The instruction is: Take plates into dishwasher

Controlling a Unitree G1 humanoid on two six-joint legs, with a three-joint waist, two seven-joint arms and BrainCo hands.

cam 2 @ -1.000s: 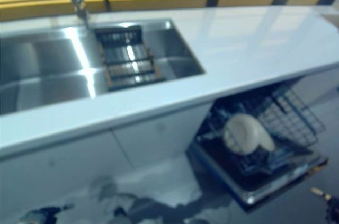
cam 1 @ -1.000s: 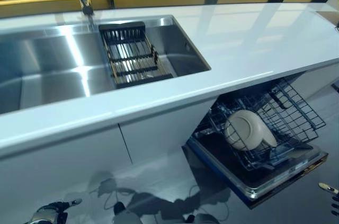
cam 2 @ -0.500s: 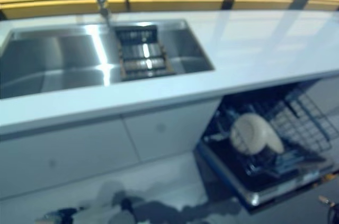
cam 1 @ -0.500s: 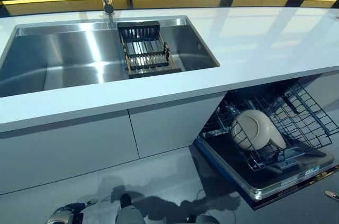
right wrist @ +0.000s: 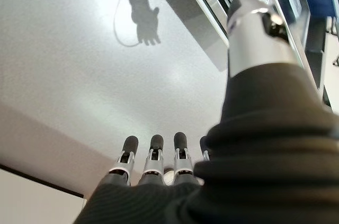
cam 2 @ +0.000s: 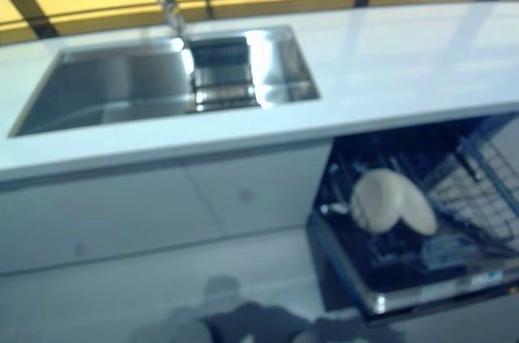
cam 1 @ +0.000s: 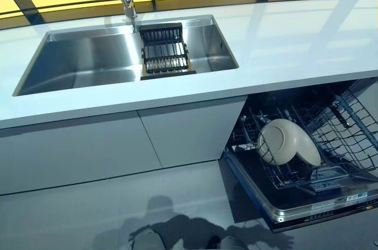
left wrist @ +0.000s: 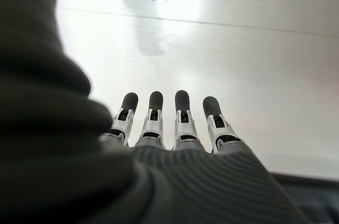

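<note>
Above the pale floor (left wrist: 222, 49), the left hand (left wrist: 175, 128) hung with fingers straight and relaxed, holding nothing. The right hand (right wrist: 159, 166) was likewise loose and empty, near the open dishwasher door (right wrist: 212, 17). Further out, cream plates (cam 1: 287, 142) stood on edge in the pulled-out dishwasher rack (cam 1: 345, 129), under the white counter (cam 1: 295, 43) and to the right of the steel sink (cam 1: 82, 64).

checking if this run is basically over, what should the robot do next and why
Probably push the lower rack back into the dishwasher. The cream plates already stand in that pulled-out rack, the sink and countertop show no more plates, and both the left hand and right hand hang open and empty over the floor.
</note>
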